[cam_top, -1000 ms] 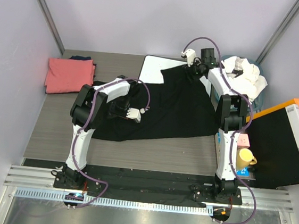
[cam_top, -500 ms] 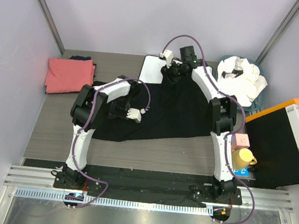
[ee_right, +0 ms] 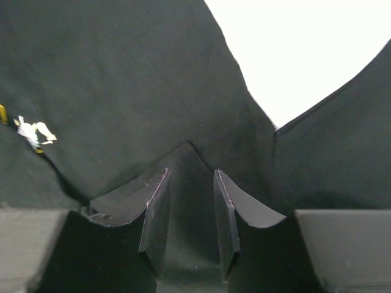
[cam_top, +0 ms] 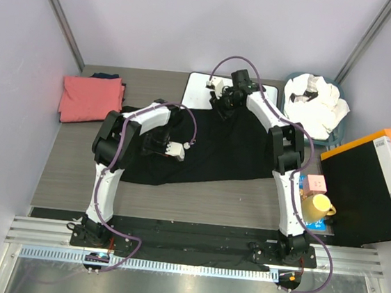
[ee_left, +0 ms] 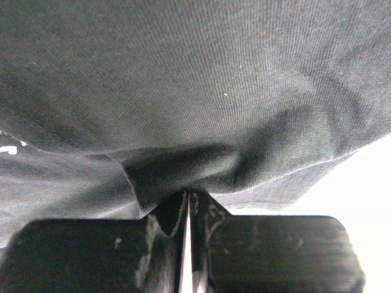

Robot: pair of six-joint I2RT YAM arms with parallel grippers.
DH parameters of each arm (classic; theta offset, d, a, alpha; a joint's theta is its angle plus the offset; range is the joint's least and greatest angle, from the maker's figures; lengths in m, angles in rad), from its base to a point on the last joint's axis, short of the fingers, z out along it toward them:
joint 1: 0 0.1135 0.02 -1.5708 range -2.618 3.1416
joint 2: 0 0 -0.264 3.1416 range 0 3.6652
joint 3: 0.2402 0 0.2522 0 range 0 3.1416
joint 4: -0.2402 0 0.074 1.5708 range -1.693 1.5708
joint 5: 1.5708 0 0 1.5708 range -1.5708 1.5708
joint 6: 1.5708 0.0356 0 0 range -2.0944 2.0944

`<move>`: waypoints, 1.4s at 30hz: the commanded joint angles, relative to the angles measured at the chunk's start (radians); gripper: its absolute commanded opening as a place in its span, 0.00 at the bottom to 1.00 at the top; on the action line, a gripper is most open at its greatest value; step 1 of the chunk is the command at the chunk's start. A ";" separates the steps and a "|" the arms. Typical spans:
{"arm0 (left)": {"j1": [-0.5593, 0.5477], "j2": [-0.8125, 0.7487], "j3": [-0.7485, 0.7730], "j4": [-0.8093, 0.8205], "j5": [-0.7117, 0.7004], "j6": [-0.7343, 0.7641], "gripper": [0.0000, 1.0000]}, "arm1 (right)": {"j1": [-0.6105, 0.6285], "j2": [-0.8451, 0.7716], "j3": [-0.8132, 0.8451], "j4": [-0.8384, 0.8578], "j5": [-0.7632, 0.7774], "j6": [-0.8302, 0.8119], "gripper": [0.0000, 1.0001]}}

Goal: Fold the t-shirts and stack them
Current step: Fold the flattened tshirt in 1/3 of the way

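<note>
The black t-shirt (cam_top: 210,144) lies spread across the middle of the table (cam_top: 67,168), and only my left arm has hold of it. My right pincer (ee_right: 190,177) stands narrow, with nothing in the gap between its fingers. A second ago it was wider and sat further right, close to the basket. It has since swung left and now sits over the white board (cam_top: 200,89), still empty. I read that as the pincer moving in for a new grasp, which isn't finished yet. My left pincer (ee_left: 187,198) is clamped tight on a pleat near the shirt's left side, unmoved.

The basket (cam_top: 339,127) at the far right holds a heap of unfolded white t-shirts (cam_top: 316,100). A folded pink t-shirt (cam_top: 90,99) waits at the far left, well apart from it.
</note>
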 commanded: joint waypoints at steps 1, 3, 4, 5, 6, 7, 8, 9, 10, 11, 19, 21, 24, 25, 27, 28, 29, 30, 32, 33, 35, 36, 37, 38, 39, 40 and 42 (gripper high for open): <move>-0.007 -0.037 -0.010 0.000 0.043 0.000 0.00 | 0.003 0.015 -0.002 0.003 0.017 -0.015 0.40; -0.009 -0.035 -0.010 -0.001 0.040 0.005 0.00 | 0.004 0.022 -0.001 0.003 0.015 -0.013 0.40; -0.007 -0.035 -0.009 -0.001 0.040 0.005 0.00 | 0.004 0.023 0.001 0.005 0.017 -0.012 0.40; -0.007 -0.035 -0.009 0.000 0.039 0.007 0.00 | 0.004 0.026 0.001 0.003 0.018 -0.009 0.40; -0.007 -0.035 -0.010 -0.001 0.037 0.007 0.00 | 0.006 0.028 -0.002 0.003 0.020 -0.009 0.40; -0.006 -0.035 -0.009 -0.001 0.034 0.007 0.00 | 0.004 0.026 -0.004 0.002 0.020 -0.009 0.40; -0.004 -0.037 -0.010 -0.004 0.030 0.007 0.00 | 0.007 0.026 -0.007 0.003 0.020 -0.010 0.40; -0.001 -0.038 -0.009 -0.004 0.027 0.004 0.00 | 0.009 0.022 -0.016 0.002 0.020 -0.012 0.39; 0.002 -0.040 -0.010 -0.007 0.024 0.002 0.00 | 0.010 0.018 -0.019 0.003 0.021 -0.018 0.38; 0.004 -0.041 -0.013 -0.007 0.022 0.002 0.00 | 0.012 0.015 -0.024 0.003 0.023 -0.021 0.36; 0.043 -0.099 -0.068 -0.027 -0.024 -0.013 0.00 | 0.017 0.011 -0.036 0.003 0.041 -0.041 0.06; 0.056 -0.112 -0.087 -0.023 -0.038 -0.013 0.00 | 0.017 0.015 -0.033 0.003 0.041 -0.042 0.03; 0.073 -0.122 -0.107 -0.023 -0.064 -0.018 0.00 | 0.021 0.017 -0.024 0.003 0.041 -0.039 0.01; 0.076 -0.124 -0.105 -0.024 -0.070 -0.021 0.00 | 0.021 0.017 -0.019 0.005 0.041 -0.039 0.01; 0.086 -0.122 -0.104 -0.027 -0.084 -0.023 0.00 | 0.024 0.020 -0.010 0.003 0.041 -0.038 0.01; 0.089 -0.122 -0.102 -0.032 -0.085 -0.024 0.00 | 0.027 0.020 -0.009 0.006 0.041 -0.038 0.01; 0.096 -0.122 -0.101 -0.038 -0.087 -0.023 0.00 | 0.029 0.022 -0.004 0.009 0.044 -0.036 0.01; 0.099 -0.121 -0.102 -0.038 -0.088 -0.024 0.00 | 0.029 0.025 0.004 0.012 0.043 -0.033 0.01; 0.108 -0.122 -0.110 -0.038 -0.084 -0.020 0.00 | 0.029 0.026 0.011 0.017 0.046 -0.024 0.01; 0.111 -0.124 -0.125 -0.021 -0.082 -0.020 0.00 | 0.030 0.029 0.016 0.020 0.047 -0.023 0.01; 0.119 -0.119 -0.146 0.008 -0.070 -0.016 0.00 | 0.030 0.029 0.021 0.029 0.046 -0.015 0.01; 0.120 -0.112 -0.168 0.017 -0.065 -0.024 0.00 | 0.030 0.029 0.024 0.032 0.049 -0.012 0.01; 0.122 -0.107 -0.179 0.023 -0.058 -0.027 0.00 | 0.030 0.028 0.025 0.034 0.050 -0.007 0.01; 0.123 -0.104 -0.191 0.029 -0.056 -0.030 0.00 | 0.030 0.028 0.030 0.035 0.049 -0.006 0.01; 0.123 -0.103 -0.218 0.039 -0.056 -0.036 0.00 | 0.030 0.023 0.028 0.037 0.049 -0.006 0.01; 0.125 -0.104 -0.232 0.045 -0.055 -0.036 0.00 | 0.030 0.020 0.030 0.038 0.052 -0.006 0.01; 0.131 -0.109 -0.274 0.071 -0.059 -0.033 0.00 | 0.030 0.014 0.030 0.042 0.052 -0.006 0.01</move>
